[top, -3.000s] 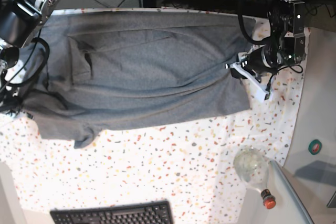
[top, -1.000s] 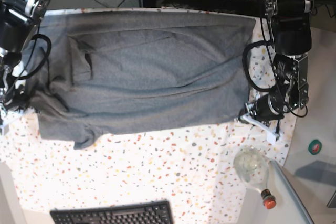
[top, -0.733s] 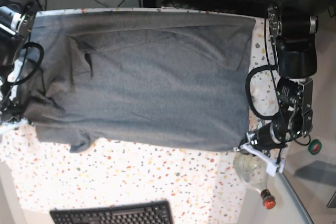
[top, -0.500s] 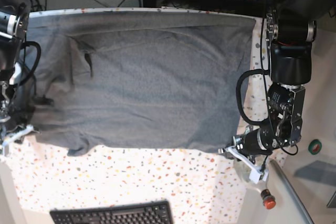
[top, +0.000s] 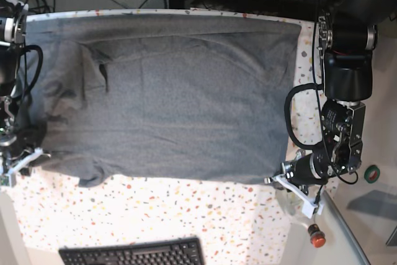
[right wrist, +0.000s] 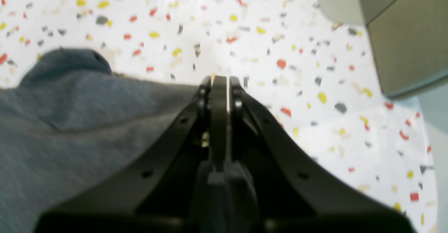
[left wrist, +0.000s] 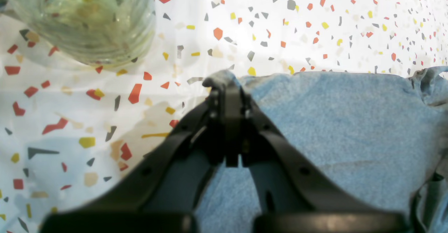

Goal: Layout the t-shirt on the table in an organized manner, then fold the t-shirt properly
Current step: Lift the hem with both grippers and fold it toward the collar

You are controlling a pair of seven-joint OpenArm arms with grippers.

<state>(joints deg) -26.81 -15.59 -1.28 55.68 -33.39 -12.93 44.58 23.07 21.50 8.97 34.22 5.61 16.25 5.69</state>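
The heather-grey t-shirt [top: 173, 97] lies spread wide across the speckled table [top: 186, 209], with some wrinkles near its left end. My left gripper [top: 276, 180] is at the shirt's near right corner. In the left wrist view the left gripper [left wrist: 225, 86] is shut on a bunched tip of the t-shirt [left wrist: 332, 121]. My right gripper [top: 28, 156] is at the shirt's near left corner. The right wrist view shows the right gripper [right wrist: 219, 82] shut, with the edge of the t-shirt [right wrist: 70, 121] running into its closed fingers.
A round glass bottle [top: 296, 204] with a red cap [top: 316, 235] lies just beside the left gripper; it is the glass bottle [left wrist: 80, 19] in the left wrist view. A black keyboard [top: 133, 254] sits at the front edge. A green tape roll [top: 372, 173] lies at the right, and a grey box [right wrist: 402, 33] stands near the right gripper.
Both grippers have pulled the shirt's near edge toward the front of the table. The fabric is stretched flatter and covers more of the table. The left gripper now sits beside the bottle.
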